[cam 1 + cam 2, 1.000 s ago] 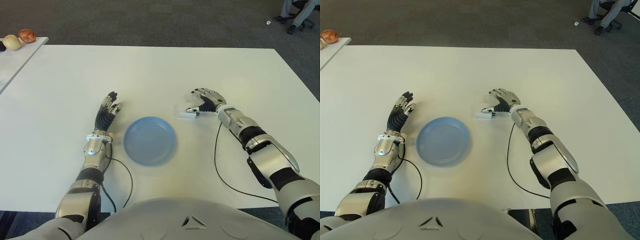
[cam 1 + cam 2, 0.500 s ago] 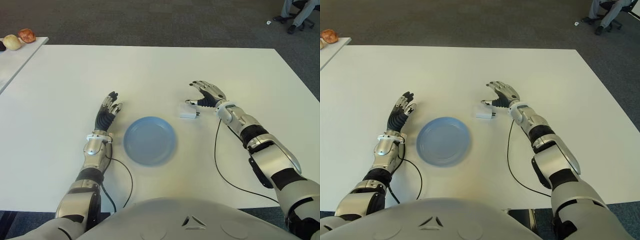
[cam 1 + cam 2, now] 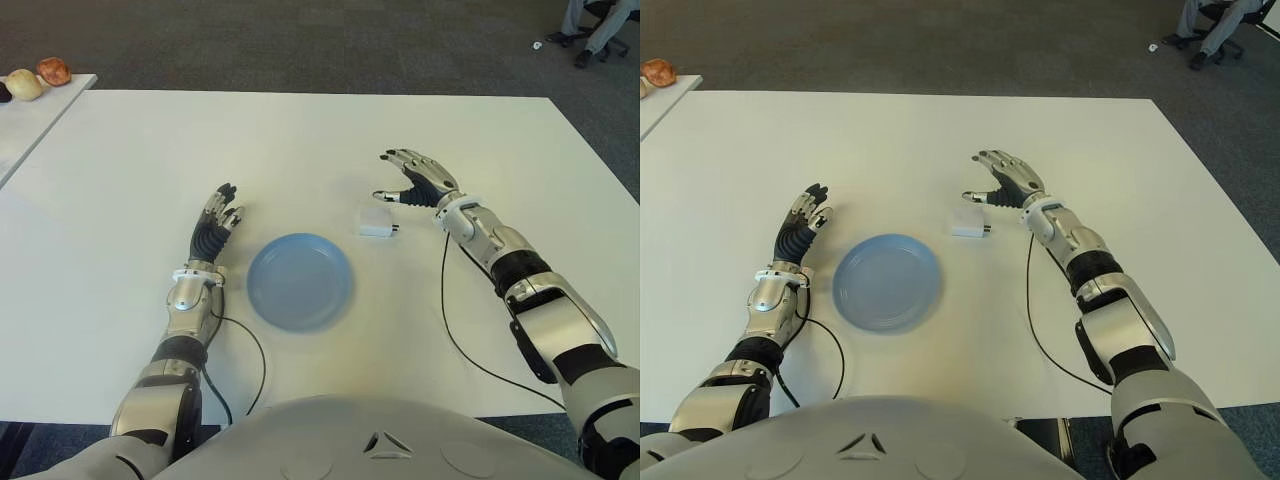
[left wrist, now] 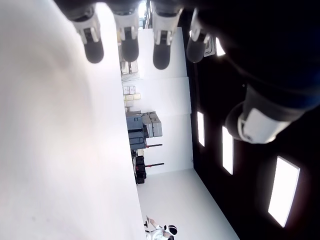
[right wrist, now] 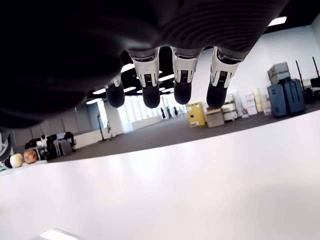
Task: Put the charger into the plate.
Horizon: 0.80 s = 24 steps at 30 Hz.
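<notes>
The white charger (image 3: pixel 377 222) lies flat on the white table (image 3: pixel 300 140), just right of the blue plate (image 3: pixel 299 280) and a little farther away, not touching it. A short dark stub sticks out of its right edge; whether that is a plug pin or a connector is too small to tell. No brand or lettering can be read on the charger, the plate or the robot.

The right hand (image 3: pixel 418 182) hovers just beyond the charger's far right corner, apart from it, fingers spread and holding nothing; its thumb tip points left toward the charger. In the right wrist view four fingertips (image 5: pixel 150 93) hang extended over the bare tabletop, and a pale corner at the lower edge may be the charger, cut off too much to be sure. A thin black cable (image 3: pixel 447 320) runs along the right forearm down to the table's near edge.

The left hand (image 3: pixel 215 225) shows to the left of the plate, fingers straight and loosely together, empty.

A second table (image 3: pixel 30 110) is cut off at the far left, bearing three rounded items, one dark, one pale (image 3: pixel 24 84) and one reddish (image 3: pixel 54 71), hard to identify. At the far right a seated person's legs (image 3: pixel 590 25) are cut off by the edge.
</notes>
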Motion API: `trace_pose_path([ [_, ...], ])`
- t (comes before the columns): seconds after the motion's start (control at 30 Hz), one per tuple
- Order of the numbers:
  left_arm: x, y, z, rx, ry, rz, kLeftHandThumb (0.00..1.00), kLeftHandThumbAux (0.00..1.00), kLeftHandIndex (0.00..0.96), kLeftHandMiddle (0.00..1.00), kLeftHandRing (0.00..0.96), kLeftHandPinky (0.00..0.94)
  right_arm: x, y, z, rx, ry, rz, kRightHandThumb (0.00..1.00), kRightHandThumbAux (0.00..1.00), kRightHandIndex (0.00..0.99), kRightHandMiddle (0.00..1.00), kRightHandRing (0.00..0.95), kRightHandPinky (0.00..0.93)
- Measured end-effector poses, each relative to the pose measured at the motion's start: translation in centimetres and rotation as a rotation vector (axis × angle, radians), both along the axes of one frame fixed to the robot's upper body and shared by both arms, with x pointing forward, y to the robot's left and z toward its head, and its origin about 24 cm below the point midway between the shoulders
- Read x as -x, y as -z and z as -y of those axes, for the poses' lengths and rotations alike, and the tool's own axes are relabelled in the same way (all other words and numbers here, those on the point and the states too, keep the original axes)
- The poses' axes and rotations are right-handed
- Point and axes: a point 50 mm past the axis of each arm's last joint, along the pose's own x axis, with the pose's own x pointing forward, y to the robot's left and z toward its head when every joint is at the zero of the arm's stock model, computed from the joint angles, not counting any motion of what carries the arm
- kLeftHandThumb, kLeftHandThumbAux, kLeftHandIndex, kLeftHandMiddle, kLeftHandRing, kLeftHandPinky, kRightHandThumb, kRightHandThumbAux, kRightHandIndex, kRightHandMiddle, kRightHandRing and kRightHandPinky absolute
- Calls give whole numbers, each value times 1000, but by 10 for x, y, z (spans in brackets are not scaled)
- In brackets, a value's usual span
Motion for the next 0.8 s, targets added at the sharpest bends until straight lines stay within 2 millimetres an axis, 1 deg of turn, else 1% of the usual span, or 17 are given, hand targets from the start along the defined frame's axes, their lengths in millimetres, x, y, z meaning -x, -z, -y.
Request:
trace_pose_path([
  [0.27, 0, 0, 0, 0, 0, 0, 0, 507, 101, 109, 72, 55, 1, -2, 0, -1, -14, -1, 222, 249, 0, 0, 0, 0],
  [0.47, 0, 0, 0, 0, 1, -1, 0, 500, 106, 111, 76, 63, 4, 1, 1, 6, -29, -22, 233, 247, 0, 0, 0, 0],
  [0.8, 0, 0, 0, 0, 1, -1, 0, 497, 108, 117, 80, 64, 8, 4, 2, 13, -71, -64, 247, 212, 0, 0, 0, 0],
])
